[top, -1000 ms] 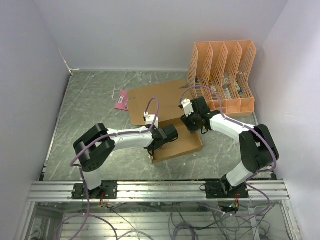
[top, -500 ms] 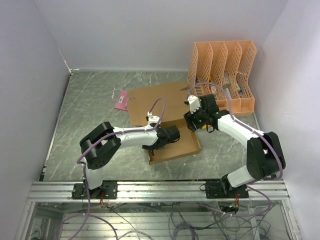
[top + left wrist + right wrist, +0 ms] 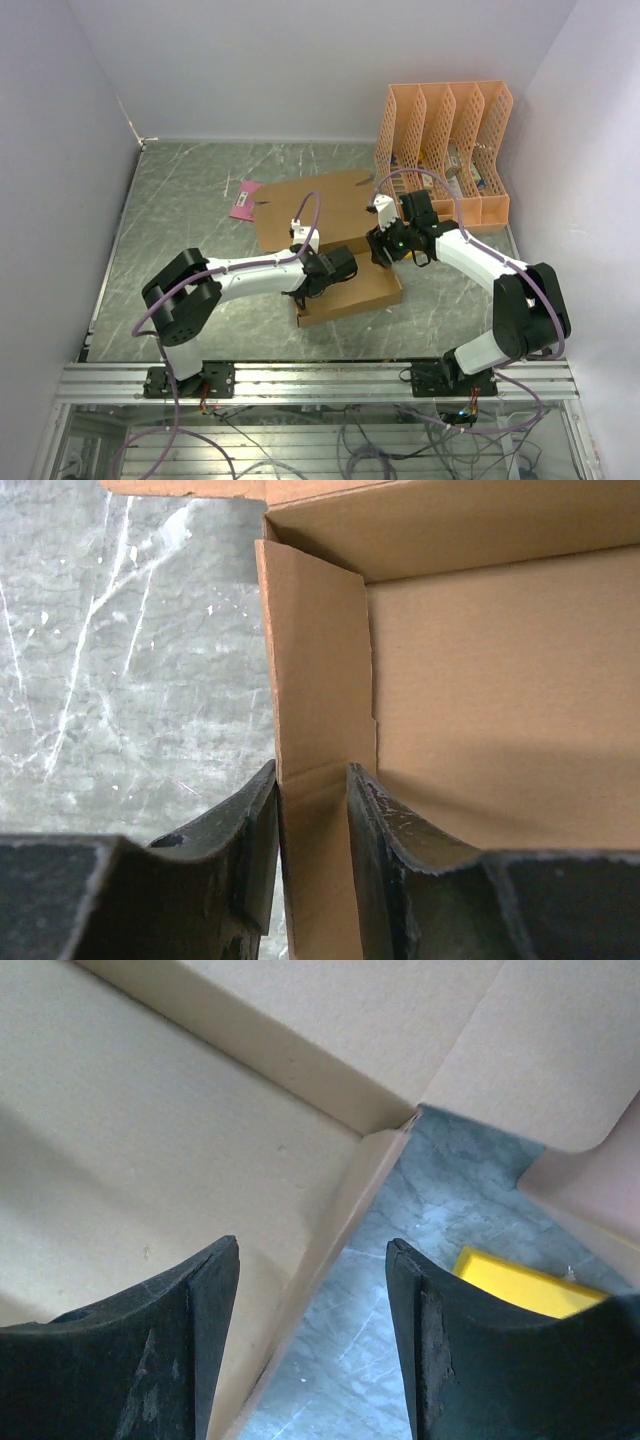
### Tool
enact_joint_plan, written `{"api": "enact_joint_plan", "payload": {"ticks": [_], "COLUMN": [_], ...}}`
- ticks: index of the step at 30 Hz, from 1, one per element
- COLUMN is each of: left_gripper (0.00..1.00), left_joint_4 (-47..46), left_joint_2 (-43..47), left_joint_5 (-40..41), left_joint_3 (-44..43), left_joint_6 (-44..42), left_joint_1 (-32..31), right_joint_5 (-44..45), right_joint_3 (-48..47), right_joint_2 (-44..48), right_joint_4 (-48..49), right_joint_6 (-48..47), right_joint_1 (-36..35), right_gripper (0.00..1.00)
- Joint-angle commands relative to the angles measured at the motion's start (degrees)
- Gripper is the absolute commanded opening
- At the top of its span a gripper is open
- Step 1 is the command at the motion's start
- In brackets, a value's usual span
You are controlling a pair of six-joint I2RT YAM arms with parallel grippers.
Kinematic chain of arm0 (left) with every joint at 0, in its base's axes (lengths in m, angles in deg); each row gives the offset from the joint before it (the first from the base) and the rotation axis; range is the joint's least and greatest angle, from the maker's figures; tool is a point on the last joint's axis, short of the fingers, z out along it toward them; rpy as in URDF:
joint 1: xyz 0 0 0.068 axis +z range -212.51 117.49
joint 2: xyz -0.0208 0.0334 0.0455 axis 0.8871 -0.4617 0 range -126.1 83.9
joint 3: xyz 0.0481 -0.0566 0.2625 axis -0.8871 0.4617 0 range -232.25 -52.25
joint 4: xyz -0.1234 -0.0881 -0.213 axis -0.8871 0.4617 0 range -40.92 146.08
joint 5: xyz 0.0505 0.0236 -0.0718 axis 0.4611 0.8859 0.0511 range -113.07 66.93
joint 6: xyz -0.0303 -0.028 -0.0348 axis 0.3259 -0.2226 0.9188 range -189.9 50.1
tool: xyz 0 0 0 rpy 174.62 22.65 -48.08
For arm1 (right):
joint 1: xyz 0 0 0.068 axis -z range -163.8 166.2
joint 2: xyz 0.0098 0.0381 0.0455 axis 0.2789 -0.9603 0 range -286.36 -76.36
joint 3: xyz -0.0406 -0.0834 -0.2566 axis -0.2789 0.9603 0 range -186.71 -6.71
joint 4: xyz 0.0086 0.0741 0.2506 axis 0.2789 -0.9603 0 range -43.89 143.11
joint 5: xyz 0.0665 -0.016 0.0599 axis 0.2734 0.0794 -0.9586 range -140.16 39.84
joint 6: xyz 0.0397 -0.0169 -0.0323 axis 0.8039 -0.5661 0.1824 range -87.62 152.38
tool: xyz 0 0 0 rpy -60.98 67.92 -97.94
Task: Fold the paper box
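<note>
You have the paper box (image 3: 358, 288) sitting mid-worktop (image 3: 180, 230), a little toward the near side. It is partly formed into a shallow tray. Its big lid flap (image 3: 310, 200) lies flat on the far side, reaching toward the pink card (image 3: 243, 201) at its far left corner.

Your left claw (image 3: 310, 775) is at the tray's left edge. It is partly spread, with the upright left side wall (image 3: 320, 680) standing in the gap between the fingers (image 3: 255, 840). The cardboard is close to the left finger, with open space between it and the right one. You cannot tell from the wrist view whether the left pad is pressing on it.

Your right claw (image 3: 311, 1250) is at the tray's far right corner, close to the orange file organizer (image 3: 440, 140). It is spread wide and pinches nothing. The right side wall (image 3: 340, 1220) runs through the gap, and both fingers (image 3: 190, 1330) stand clear of it, one over the tray floor and one over the bare worktop outside.

In the right wrist view the corner where that wall meets the far wall looks slightly parted. A yellow item (image 3: 520, 1282) lies on the worktop beyond it.
</note>
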State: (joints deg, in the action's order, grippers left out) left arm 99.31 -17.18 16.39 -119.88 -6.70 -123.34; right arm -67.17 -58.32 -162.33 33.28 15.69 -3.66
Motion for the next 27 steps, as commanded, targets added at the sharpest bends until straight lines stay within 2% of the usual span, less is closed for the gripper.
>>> {"api": "enact_joint_plan", "payload": {"ticks": [1,12,14,15,17,18,27], "left_gripper": [0.43,0.34,0.3,0.25,0.09,0.07,0.07], "left_joint_4": [-3.0,-3.1,-3.5,-3.9,-4.8,-4.9,3.1], "left_joint_2": [2.5,1.2,1.1,1.3,1.7,1.6,-5.2], "left_joint_5": [-0.4,-3.8,-5.4,-5.8,-6.4,-6.3,-0.3], "left_joint_3": [0.3,4.6,6.9,8.2,10.7,11.7,9.6], "left_joint_6": [-1.3,-0.6,0.1,0.4,0.7,0.7,-0.8], "left_joint_1": [-0.2,-0.2,-0.6,-0.9,-1.1,-1.1,-1.7], "right_joint_5": [-1.7,0.9,1.7,2.2,3.0,3.6,7.9], "right_joint_3": [0.8,1.7,2.0,2.2,2.4,2.5,2.5], "right_joint_2": [0.6,-1.0,-0.9,-0.9,-1.3,-1.5,-3.2], "right_joint_4": [-0.4,-0.9,-0.8,-0.7,-0.5,-0.5,0.0], "right_joint_6": [-0.7,-0.7,-0.7,-0.8,-0.9,-1.0,-0.5], "right_joint_1": [0.1,-0.2,-0.4,-0.6,-1.3,-1.9,-4.3], "right_gripper": [0.6,0.59,0.59,0.59,0.59,0.59,0.59]}}
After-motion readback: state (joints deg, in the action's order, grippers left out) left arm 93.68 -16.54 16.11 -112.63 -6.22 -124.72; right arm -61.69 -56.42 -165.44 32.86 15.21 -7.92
